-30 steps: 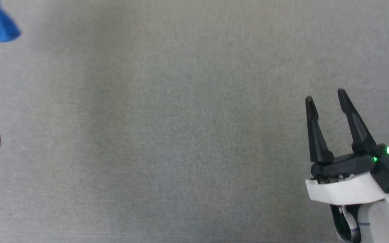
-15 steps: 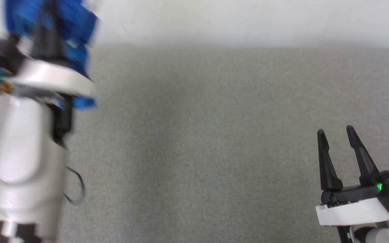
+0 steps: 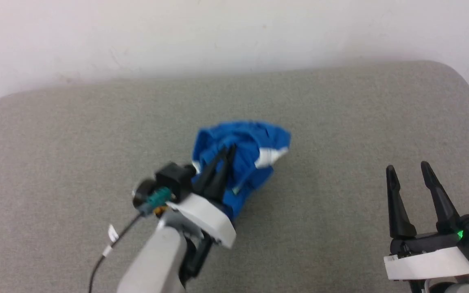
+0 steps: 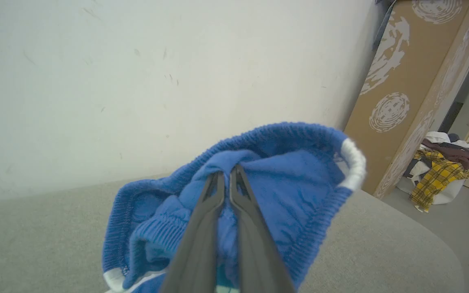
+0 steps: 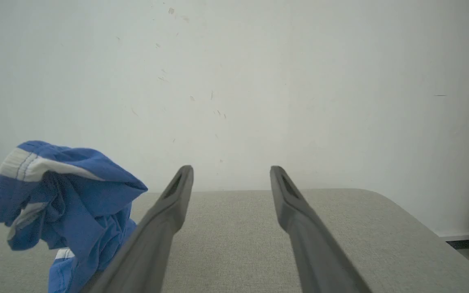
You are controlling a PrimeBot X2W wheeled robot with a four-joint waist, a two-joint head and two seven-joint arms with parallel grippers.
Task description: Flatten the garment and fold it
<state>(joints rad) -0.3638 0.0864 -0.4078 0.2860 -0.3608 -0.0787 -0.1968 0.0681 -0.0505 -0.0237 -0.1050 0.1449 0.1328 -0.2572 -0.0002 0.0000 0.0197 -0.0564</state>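
Grey padded table (image 3: 340,106) | blue shorts (image 3: 246,146) held bunched over its middle | left gripper (image 3: 227,149) clamped tight on the cloth | right gripper (image 3: 406,166) spread wide, empty, well to the right | risk: the thin pinch could slip, dropping the shorts crumpled rather than flat.

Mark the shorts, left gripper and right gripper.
shorts (image 3: 255,140): head view, bunched blue fabric.
left gripper (image 4: 226,174): left wrist view, between tips of shut jaws.
right gripper (image 3: 406,167): head view, between tips of open jaws.
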